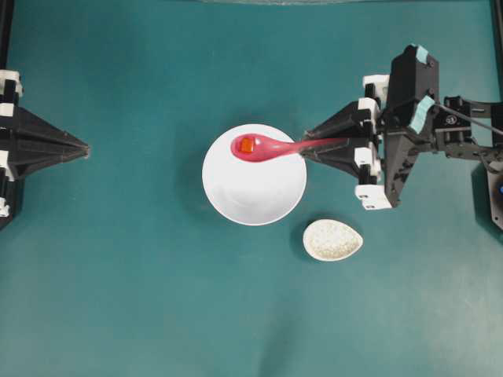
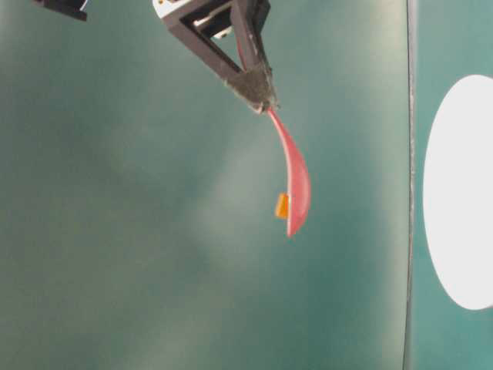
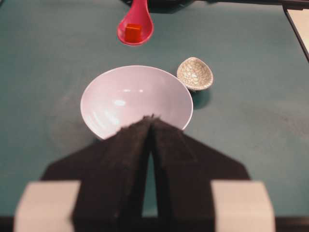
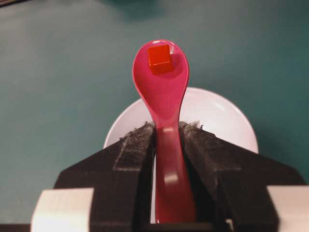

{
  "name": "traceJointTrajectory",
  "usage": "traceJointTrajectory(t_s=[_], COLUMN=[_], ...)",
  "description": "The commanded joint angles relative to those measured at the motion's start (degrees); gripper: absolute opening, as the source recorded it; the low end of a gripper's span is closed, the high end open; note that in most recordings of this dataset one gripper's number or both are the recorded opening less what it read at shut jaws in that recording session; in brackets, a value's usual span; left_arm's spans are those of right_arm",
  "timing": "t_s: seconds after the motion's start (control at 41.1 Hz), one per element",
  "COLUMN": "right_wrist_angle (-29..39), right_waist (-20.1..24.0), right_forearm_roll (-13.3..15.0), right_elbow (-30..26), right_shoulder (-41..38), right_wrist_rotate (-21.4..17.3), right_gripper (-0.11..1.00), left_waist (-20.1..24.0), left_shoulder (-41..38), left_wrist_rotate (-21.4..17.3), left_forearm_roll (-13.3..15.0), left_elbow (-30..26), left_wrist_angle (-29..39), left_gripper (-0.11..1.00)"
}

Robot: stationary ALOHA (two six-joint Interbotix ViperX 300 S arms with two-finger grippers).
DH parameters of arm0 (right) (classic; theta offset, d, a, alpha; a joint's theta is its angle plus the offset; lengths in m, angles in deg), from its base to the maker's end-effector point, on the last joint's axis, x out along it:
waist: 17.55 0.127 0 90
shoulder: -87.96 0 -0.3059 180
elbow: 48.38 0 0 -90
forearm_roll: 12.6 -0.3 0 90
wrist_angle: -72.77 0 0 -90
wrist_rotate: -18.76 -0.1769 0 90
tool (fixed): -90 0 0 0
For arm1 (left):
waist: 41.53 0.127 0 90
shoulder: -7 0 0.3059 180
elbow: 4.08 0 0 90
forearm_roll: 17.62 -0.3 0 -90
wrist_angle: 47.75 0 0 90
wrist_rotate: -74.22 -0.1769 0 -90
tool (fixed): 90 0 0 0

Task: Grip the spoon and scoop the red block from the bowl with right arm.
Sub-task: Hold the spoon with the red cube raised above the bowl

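My right fingers (image 4: 166, 133) pinch the handle of the spoon (image 4: 161, 92) — it is lifted above the bowl (image 1: 254, 188). The red block (image 4: 160, 59) sits in its scoop. My left fingers (image 3: 152, 126) are pressed together, well apart from the bowl.

Spoon (image 4: 161, 92) glossy plastic; bowl (image 3: 125, 99) smooth, shiny; small dish (image 3: 194, 74) crackle-glazed; tabletop (image 1: 118, 298) matt.

The spoon (image 1: 267, 148) was glossy pink-red and the block (image 1: 247, 144) in it orange-red. The bowl (image 1: 255, 196) was plain white, the small dish (image 1: 332, 239) speckled off-white, the table (image 1: 118, 275) teal.
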Motion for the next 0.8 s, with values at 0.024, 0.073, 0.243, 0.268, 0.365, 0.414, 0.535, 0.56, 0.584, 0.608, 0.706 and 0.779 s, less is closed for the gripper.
traceJointTrajectory(t_s=[0.024,0.073,0.243,0.268,0.365,0.414,0.535,0.56,0.584,0.608,0.706,0.779], right_wrist_angle=[-0.09,-0.18,-0.18,-0.18,0.09,0.44,0.62,0.62,0.62,0.62,0.62,0.70], right_waist=[0.44,0.44,0.44,0.44,0.44,0.44,0.44,0.44,0.44,0.44,0.44,0.44], right_forearm_roll=[-0.09,0.00,0.00,0.00,0.00,0.00,0.18,0.18,0.18,0.18,0.18,0.18], right_elbow=[-0.70,-0.70,-0.70,-0.70,-0.62,-0.62,-0.62,-0.62,-0.62,-0.62,-0.62,-0.62], right_shoulder=[1.05,1.05,1.05,1.05,1.05,1.05,1.14,1.14,1.14,1.14,1.14,1.23], right_wrist_rotate=[0.09,0.09,0.26,0.18,0.18,0.35,0.62,0.62,0.62,0.62,0.62,0.62], right_gripper=[0.25,0.25,0.25,0.25,0.25,0.25,0.25,0.25,0.25,0.25,0.25,0.25], left_waist=[0.18,0.18,0.18,0.18,0.18,0.18,0.18,0.18,0.18,0.18,0.18,0.18], left_shoulder=[-0.53,-0.70,-1.23,-1.23,-1.23,-1.32,-1.32,-1.32,-1.23,-1.23,-1.14,-1.32], left_wrist_rotate=[0.09,0.09,0.09,0.09,0.09,0.09,0.09,0.09,0.09,0.09,0.09,0.09], left_forearm_roll=[0.00,0.00,0.00,0.00,0.00,0.00,0.00,-0.09,0.00,0.00,0.00,0.00], left_elbow=[-1.14,-1.05,-0.97,-0.97,-1.05,-0.97,-1.05,-1.05,-1.05,-1.05,-1.05,-1.05], left_wrist_angle=[-0.18,-0.09,-0.26,-0.18,-0.44,-0.44,-0.44,-0.44,-0.53,-0.44,-0.44,-0.44], left_gripper=[0.01,0.01,0.01,0.01,0.01,0.01,0.01,0.01,0.01,0.01,0.01,0.01])
